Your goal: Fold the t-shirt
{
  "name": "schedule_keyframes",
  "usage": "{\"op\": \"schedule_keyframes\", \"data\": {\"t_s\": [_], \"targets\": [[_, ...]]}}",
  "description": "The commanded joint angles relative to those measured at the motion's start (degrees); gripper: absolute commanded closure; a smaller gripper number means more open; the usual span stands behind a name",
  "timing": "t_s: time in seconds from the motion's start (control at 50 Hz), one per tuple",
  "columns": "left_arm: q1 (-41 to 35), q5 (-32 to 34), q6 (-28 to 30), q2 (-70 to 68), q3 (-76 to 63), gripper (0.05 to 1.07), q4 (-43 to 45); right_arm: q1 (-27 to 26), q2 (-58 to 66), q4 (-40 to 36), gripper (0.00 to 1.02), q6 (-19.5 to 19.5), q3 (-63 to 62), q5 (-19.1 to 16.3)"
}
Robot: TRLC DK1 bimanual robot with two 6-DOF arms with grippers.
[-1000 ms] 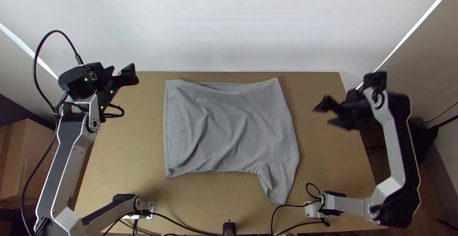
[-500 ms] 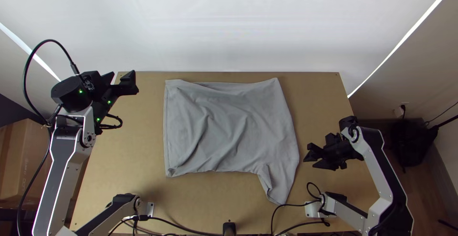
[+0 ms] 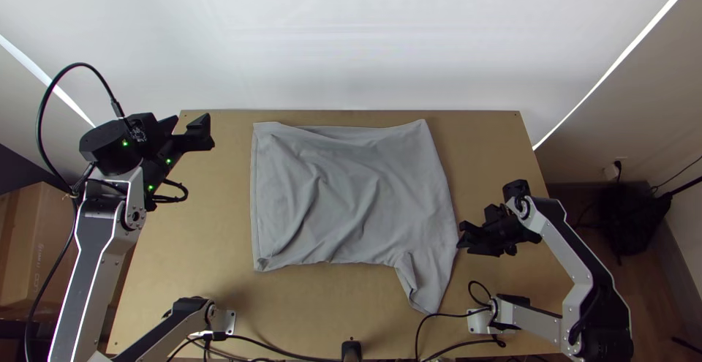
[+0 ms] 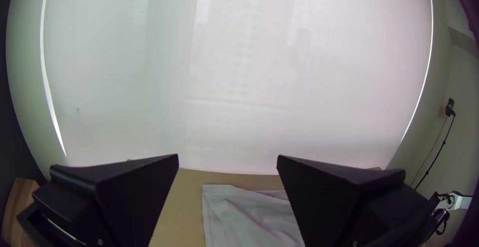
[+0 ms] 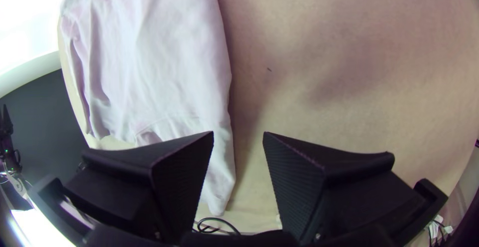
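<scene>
- t-shirt [image 3: 351, 194] on table [image 3: 205, 223], middle
- left gripper [image 3: 193, 129] left of t-shirt, far end
- right gripper [image 3: 461, 236] by t-shirt's right edge
- box [image 3: 33, 241] left of table

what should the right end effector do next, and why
Probably ease the right end effector down and toward the sleeve, then close on its edge: its fingers are open beside the t-shirt's right side, and that sleeve still sticks out toward the table's near edge.
</scene>
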Motion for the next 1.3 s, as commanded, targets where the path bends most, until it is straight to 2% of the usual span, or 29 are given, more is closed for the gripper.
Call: {"op": "schedule_keyframes", "data": {"t_s": [0.0,0.14,0.18,0.22,0.24,0.38,0.54,0.66,0.78,1.04,1.1,1.28], "targets": [[-0.35,0.32,0.37,-1.17,-0.76,0.10,-0.55,1.85,2.56,1.23,0.55,0.40,-0.97,-0.66],[-0.87,0.32,1.25,-1.17,-0.76,0.10,-1.78,4.40,4.58,4.74,0.57,1.72,-1.59,-0.75],[-1.31,0.32,2.39,-1.26,-0.85,0.10,-2.66,5.10,4.67,5.71,0.73,1.80,-1.76,-0.66],[-2.10,0.32,3.88,-1.35,-0.76,0.10,-4.50,5.63,4.14,7.91,0.98,1.80,-2.11,-0.58],[-2.54,0.32,5.03,-1.43,-0.76,0.10,-5.91,5.72,3.61,8.52,1.00,1.89,-2.29,-0.40],[-6.59,0.41,16.36,-3.02,-2.61,0.10,-19.71,5.72,3.44,8.70,1.00,1.89,-2.20,-0.05],[-9.84,0.06,27.70,-7.23,-9.73,0.10,-26.30,4.58,3.53,8.26,1.00,1.54,-1.67,-0.05],[-14.67,0.06,27.96,-6.79,-11.31,0.10,-38.08,4.75,3.44,8.26,1.00,1.89,-1.67,-0.05],[-18.54,0.06,28.67,-6.79,-15.26,0.11,-43.96,5.28,3.00,8.26,1.00,2.42,-1.50,-0.14],[-21.88,0.15,28.84,-6.71,-23.44,0.11,-44.32,6.07,2.82,8.26,1.00,3.47,-1.24,-0.05],[-22.06,0.41,29.02,-6.35,-25.55,0.17,-43.96,6.16,2.82,8.35,1.00,3.56,-1.32,-0.14],[-21.97,1.20,29.02,-5.74,-30.99,0.21,-40.89,6.51,2.74,8.70,1.00,3.91,-1.50,-0.14]]}}
